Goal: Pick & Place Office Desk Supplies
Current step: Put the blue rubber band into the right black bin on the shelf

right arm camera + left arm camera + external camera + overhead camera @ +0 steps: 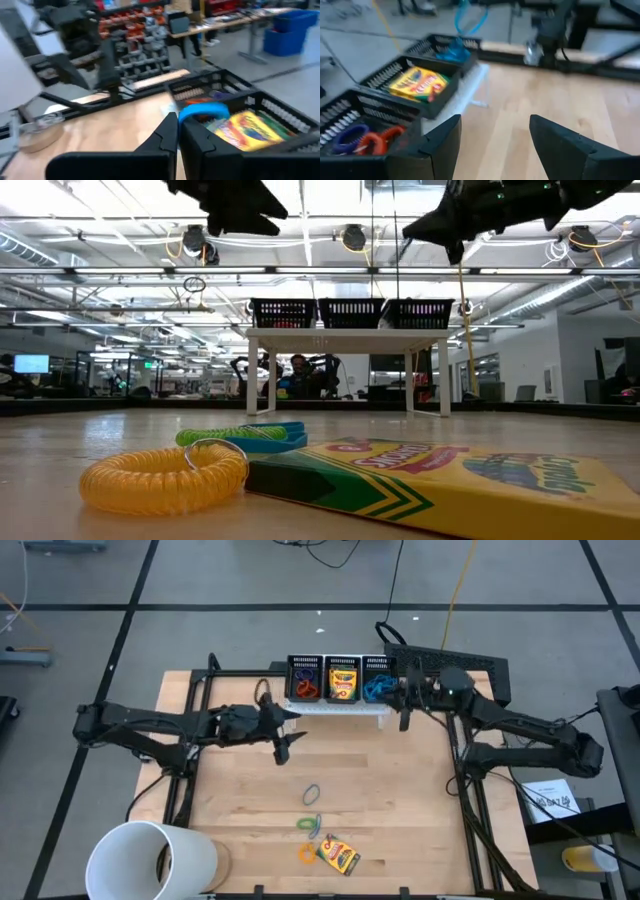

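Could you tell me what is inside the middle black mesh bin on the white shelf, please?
The middle bin holds a yellow-and-green crayon box lying flat, also visible in the left wrist view. Whatever may lie beneath the box is covered, so I cannot tell.

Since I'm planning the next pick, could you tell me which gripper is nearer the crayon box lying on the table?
Left. The left gripper hangs over mid-table, closer to the crayon box; the right gripper is back by the bins.

The white cup (150, 858) is running off the high view's bottom edge. Motion blur is smearing the rubber bands (362, 139) in the left wrist view, and the crayon box (450, 480) is running past the low view's right edge.
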Robot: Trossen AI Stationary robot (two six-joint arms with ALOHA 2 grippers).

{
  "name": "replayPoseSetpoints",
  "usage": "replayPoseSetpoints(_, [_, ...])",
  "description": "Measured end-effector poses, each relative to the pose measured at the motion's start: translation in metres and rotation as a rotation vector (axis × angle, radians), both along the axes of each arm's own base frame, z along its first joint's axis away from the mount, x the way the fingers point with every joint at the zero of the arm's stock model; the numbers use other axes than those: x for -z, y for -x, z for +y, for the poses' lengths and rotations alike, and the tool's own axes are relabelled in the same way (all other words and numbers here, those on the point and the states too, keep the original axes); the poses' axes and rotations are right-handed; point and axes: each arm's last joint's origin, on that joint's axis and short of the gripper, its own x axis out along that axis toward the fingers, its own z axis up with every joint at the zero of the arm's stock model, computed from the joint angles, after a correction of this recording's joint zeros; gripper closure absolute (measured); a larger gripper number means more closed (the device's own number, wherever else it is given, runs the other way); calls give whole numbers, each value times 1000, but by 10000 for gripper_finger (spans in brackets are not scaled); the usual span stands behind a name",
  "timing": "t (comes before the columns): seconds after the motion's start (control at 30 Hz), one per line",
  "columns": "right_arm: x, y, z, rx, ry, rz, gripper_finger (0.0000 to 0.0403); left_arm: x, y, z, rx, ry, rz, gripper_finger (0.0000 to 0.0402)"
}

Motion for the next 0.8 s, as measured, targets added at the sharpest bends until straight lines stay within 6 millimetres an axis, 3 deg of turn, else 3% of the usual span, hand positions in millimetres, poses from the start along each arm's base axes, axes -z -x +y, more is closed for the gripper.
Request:
replayPoseSetpoints(0.33, [17,1,-41,165,-21,91,403,31,42,6,-161,76,-162,156])
replayPoseSetpoints(0.6, [25,0,-55,321,80,170,396,44,42,6,-190,145,-169,156])
replayPoseSetpoints(0.8, [25,0,-55,338,95,173,354,54,34,6,-199,155,-127,156])
